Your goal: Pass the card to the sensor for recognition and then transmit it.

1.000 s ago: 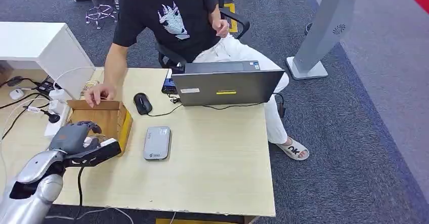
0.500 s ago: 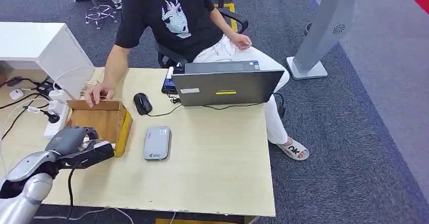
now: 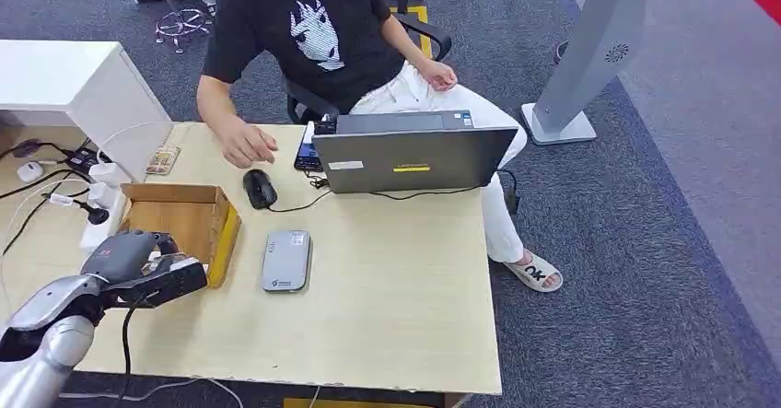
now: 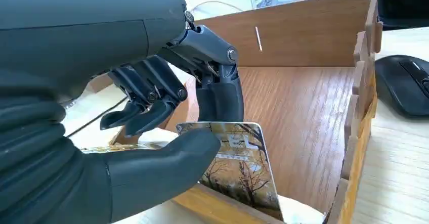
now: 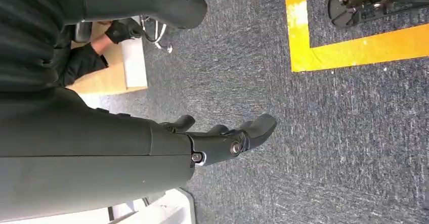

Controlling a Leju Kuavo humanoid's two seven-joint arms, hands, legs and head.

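One card (image 4: 238, 171) is pinched in the robot's left hand (image 3: 138, 265), thumb (image 4: 167, 163) pressed on its printed face (a picture of bare trees) and a dark finger behind it, the other fingers curled above. The hand hangs at the near left corner of the wooden box (image 3: 189, 219), and the card stands tilted over the box's near edge. Just right of the box lies the grey card reader (image 3: 285, 260), flat on the table (image 3: 387, 288) and apart from the hand. Beyond it are a black mouse (image 3: 259, 188) and an open laptop (image 3: 414, 155), with a seated person's hand (image 3: 244, 141) near the mouse. The right hand (image 5: 222, 138) hangs over grey carpet, fingers loosely extended and holding nothing.
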